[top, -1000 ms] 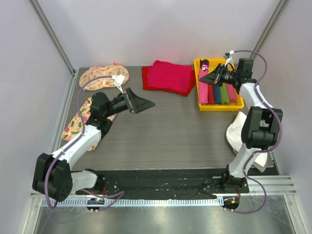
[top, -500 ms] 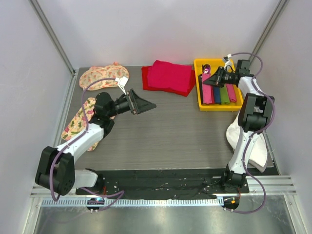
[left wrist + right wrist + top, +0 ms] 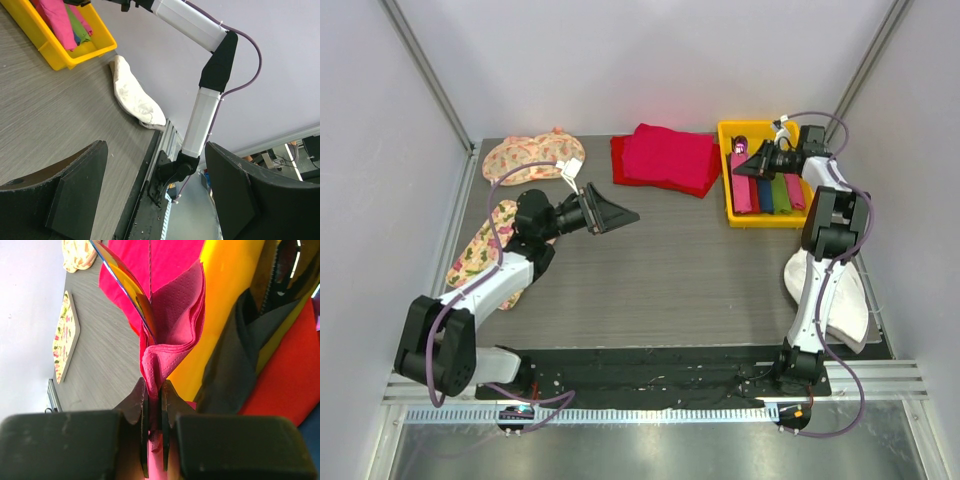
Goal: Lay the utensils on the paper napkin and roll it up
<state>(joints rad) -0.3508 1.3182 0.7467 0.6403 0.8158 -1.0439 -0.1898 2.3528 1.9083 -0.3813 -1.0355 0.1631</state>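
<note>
My right gripper (image 3: 744, 166) is over the far left part of the yellow bin (image 3: 761, 221). In the right wrist view its jaws (image 3: 154, 388) are shut on a fold of the pink paper napkin (image 3: 176, 305), which stands up from between the pads; the napkin shows as a long pink strip in the top view (image 3: 740, 147). My left gripper (image 3: 626, 215) is open and empty, held above the table's middle left, and its fingers (image 3: 80, 185) frame the table's edge and the right arm's base. I cannot make out the utensils in any view.
The bin holds rolled cloths (image 3: 767, 193) in pink, blue and green. A red-magenta cloth pile (image 3: 665, 158) lies at the back centre. Floral mats (image 3: 528, 155) (image 3: 478, 247) lie at the left. A white cloth (image 3: 825, 292) lies by the right arm's base.
The right arm's elbow has swung up and back toward the bin while its gripper stays at the bin's far left. The left gripper has come down slightly.
</note>
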